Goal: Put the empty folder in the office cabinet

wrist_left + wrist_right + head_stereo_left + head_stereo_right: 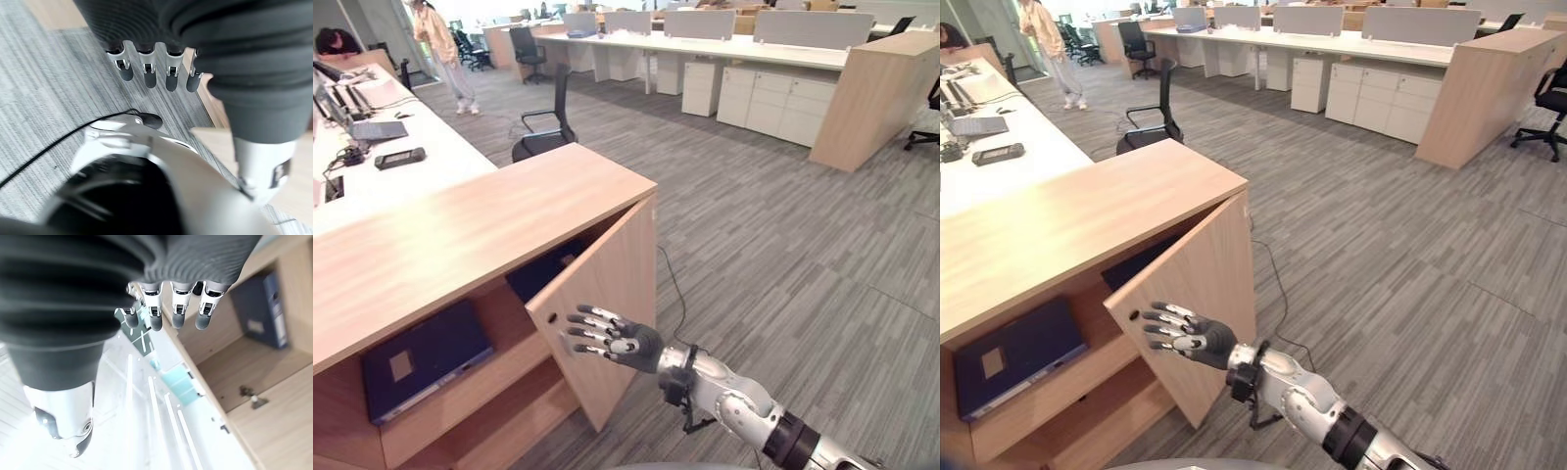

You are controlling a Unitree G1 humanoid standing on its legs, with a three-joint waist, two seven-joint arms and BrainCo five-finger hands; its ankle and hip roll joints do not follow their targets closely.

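nearest, the right hand [607, 338] reaches in from the lower right with its fingers straight and spread, holding nothing; the fingertips are at the outer face of the open cabinet door [612, 294], and i cannot tell if they touch it. the left hand [151, 73] shows in its own wrist view, hanging over the grey carpet floor [773, 245] with relaxed, straight fingers, also empty. behind the door, the folder [421, 357] lies flat on the upper shelf of the wooden cabinet [460, 230]; it is dark blue with a small pale label, whose writing is too small to read. beyond stand a black office chair [543, 122], a white surface [406, 147] with devices, and far away a person [440, 49].
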